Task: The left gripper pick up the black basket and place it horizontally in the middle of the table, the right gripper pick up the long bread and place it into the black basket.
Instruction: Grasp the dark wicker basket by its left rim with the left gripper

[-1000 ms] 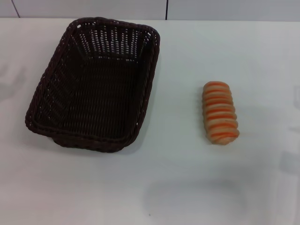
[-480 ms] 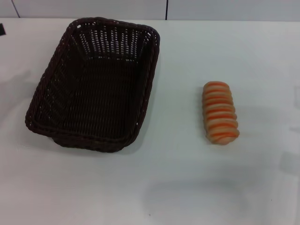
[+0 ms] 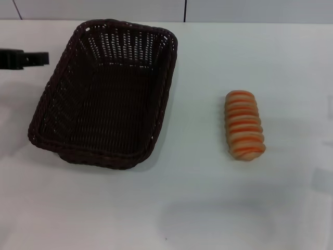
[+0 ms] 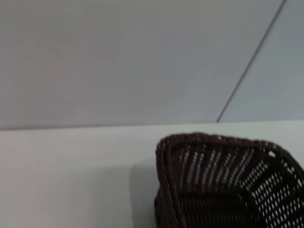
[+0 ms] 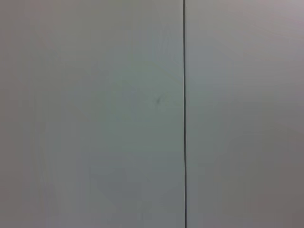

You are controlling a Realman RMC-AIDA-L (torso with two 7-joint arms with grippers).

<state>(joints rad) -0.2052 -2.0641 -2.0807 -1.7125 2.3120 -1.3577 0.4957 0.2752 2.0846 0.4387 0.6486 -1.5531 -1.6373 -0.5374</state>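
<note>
From the head view, the left gripper (image 3: 39, 58) is poking in at the left edge, mostly cut off, just beside the black basket (image 3: 106, 94); whether its fingers are parted, I cannot tell. The long bread (image 3: 243, 125) is lying on the table (image 3: 208, 208), well apart. The left wrist view is catching only a basket corner (image 4: 223, 185). The right wrist view is showing just a grey wall (image 5: 95, 114).

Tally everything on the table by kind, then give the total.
Baskets: 1, the black basket
Breads: 1, the long bread
Total: 2, both resting on the table
The left gripper hangs beside the basket, not counted.
</note>
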